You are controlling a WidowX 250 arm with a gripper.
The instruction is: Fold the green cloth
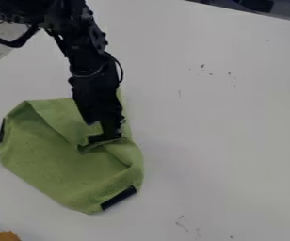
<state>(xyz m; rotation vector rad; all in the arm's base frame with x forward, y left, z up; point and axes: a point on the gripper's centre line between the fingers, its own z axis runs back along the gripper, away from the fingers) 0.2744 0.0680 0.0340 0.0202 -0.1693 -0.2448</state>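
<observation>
Jaws: grip or gap, I can't tell | Green fabric cloth [62, 164]: beneath jaws, bulk spreading toward view's lower left | Long axis: upper left to lower right; I'd fold across it.

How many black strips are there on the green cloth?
3: one strip at the left edge of the cloth in the picture, another strip at its lower right, and one on the folded corner at the jaws' tips. Others may be hidden under folds or behind the arm.
</observation>
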